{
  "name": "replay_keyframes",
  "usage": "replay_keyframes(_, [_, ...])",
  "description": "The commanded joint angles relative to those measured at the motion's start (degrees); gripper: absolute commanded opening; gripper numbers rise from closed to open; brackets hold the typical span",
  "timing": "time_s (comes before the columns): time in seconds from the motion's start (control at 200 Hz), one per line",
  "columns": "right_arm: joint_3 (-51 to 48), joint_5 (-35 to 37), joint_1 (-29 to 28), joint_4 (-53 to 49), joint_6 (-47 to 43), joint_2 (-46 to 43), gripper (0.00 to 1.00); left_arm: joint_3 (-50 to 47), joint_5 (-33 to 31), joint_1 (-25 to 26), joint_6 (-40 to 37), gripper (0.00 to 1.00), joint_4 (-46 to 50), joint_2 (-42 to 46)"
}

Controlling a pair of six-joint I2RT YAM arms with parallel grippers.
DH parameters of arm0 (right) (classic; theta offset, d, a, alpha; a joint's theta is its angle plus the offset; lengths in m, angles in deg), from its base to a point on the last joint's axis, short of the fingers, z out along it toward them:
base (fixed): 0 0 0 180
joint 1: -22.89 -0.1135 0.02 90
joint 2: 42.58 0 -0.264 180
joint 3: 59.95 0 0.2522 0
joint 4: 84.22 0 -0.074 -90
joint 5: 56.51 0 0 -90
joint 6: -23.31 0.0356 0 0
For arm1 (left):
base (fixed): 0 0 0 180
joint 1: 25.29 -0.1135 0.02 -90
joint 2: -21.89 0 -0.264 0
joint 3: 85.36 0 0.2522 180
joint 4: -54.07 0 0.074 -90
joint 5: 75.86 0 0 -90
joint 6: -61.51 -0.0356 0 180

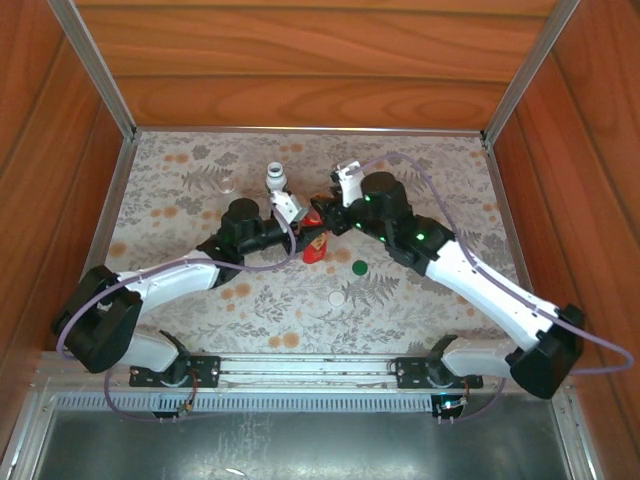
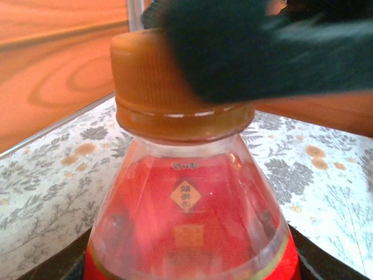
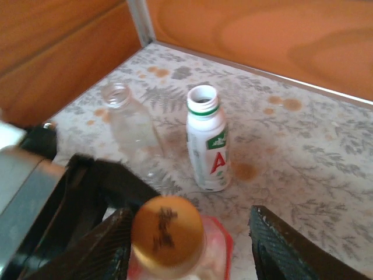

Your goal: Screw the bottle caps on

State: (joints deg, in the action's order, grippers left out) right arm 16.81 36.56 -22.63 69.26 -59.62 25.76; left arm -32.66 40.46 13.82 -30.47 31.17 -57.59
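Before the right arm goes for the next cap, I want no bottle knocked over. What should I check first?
1. Brown cap seated on red bottle: ok; how tight, cannot tell.
2. Right gripper open, jaws either side of that cap: ok.
3. Left gripper shut on the red bottle: ok.
4. White bottle upright, uncapped: ok.
5. Clear bottle upright, uncapped: ok.
6. Green cap and white cap lying free on the table: ok.

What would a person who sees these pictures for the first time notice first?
The red bottle in the centre: golden-brown cap on, left gripper holding it, right gripper open around the cap. Behind it stand a white bottle and a clear bottle, uncapped; a green cap and a white cap lie in front of it.
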Motion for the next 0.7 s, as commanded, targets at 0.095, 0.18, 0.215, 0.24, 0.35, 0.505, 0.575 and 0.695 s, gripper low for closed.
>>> replay_keyframes(0.095, [-2.4,-26.0,3.1,-2.0,-9.2,-8.6,0.64,-3.0,20.0,-2.5,-3.8,0.56,-3.1,3.3])
replay_keyframes(0.18, [-1.5,-34.1,3.3,-5.7,-11.8,-9.6,0.63,-2.9,28.2,-2.6,-4.0,0.56,-3.1,3.4])
replay_keyframes(0.215, [-1.1,-36.4,3.3,-6.9,-12.4,-9.6,0.63,-2.5,31.4,-2.6,-3.9,0.56,-3.1,3.2])
replay_keyframes(0.24, [-0.7,-37.8,3.3,-7.7,-12.8,-9.5,0.63,-2.2,33.4,-2.6,-3.9,0.56,-3.0,3.0])
replay_keyframes(0.35, [0.7,-39.7,3.3,-9.6,-13.3,-8.1,0.63,-1.1,38.3,-2.2,-2.9,0.56,-3.0,2.1])
replay_keyframes(0.505, [2.1,-38.7,3.3,-9.7,-13.6,-5.6,0.6,-0.4,42.8,-1.3,-2.6,0.56,-3.0,1.6])
replay_keyframes(0.575, [2.6,-38.8,3.3,-9.6,-13.7,-4.6,0.55,-0.4,43.3,-1.1,-2.4,0.56,-3.0,1.7])
replay_keyframes(0.695, [3.1,-39.3,3.3,-10.1,-14.3,-3.5,0.5,-0.6,42.8,-1.1,-2.6,0.56,-3.0,2.3])
